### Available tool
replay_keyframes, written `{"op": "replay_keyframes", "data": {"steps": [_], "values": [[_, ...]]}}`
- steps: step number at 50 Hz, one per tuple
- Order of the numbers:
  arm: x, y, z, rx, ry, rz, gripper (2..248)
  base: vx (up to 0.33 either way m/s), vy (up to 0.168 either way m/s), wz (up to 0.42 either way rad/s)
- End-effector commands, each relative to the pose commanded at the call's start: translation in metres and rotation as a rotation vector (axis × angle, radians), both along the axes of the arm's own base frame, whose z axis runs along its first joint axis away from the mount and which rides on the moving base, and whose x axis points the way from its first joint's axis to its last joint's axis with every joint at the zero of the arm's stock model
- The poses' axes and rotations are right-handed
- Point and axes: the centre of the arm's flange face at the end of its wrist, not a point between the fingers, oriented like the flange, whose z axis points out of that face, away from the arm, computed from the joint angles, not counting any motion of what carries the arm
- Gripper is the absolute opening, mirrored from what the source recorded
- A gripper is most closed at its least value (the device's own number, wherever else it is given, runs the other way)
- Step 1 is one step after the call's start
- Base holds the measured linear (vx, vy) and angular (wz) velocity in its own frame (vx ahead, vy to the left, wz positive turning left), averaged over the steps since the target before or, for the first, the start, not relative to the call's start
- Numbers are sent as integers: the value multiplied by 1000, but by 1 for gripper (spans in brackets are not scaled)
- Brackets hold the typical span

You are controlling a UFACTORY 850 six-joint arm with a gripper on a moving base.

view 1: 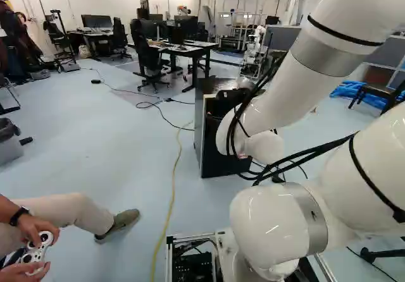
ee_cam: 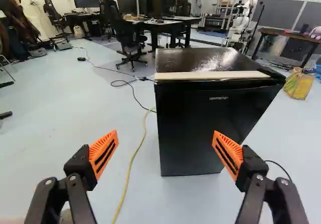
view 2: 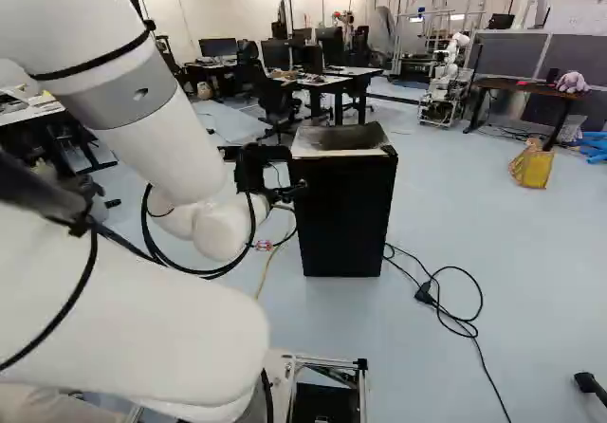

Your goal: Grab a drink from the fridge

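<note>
My gripper [view 2: 261,172] is beside the small black fridge [view 2: 346,219] in the right base view, its fingertips hard to make out there. In the wrist view the gripper [ee_cam: 165,142] stands open, orange pads wide apart and nothing between them. Ahead of it is the fridge [ee_cam: 195,128], upright on the floor, its front more toward one finger's side. The door looks shut, and a pale strip runs along the top front edge. No drink is visible. In the left base view my arm partly covers the fridge [view 1: 210,159].
A yellow cable [ee_cam: 132,166] runs along the floor beside the fridge; black cables [view 2: 446,300] lie on its other side. Desks and chairs [view 1: 149,57] stand behind, with another robot [view 2: 446,77] farther back. A seated person [view 1: 69,212] holds a controller at the left of the left base view.
</note>
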Motion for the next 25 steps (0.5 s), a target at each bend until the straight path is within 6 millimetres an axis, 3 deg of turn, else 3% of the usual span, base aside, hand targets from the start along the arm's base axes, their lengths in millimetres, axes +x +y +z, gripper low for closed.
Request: {"op": "replay_keyframes", "data": {"steps": [25], "values": [[0, 0, 0, 0, 0, 0, 247, 13, 2, -7]]}}
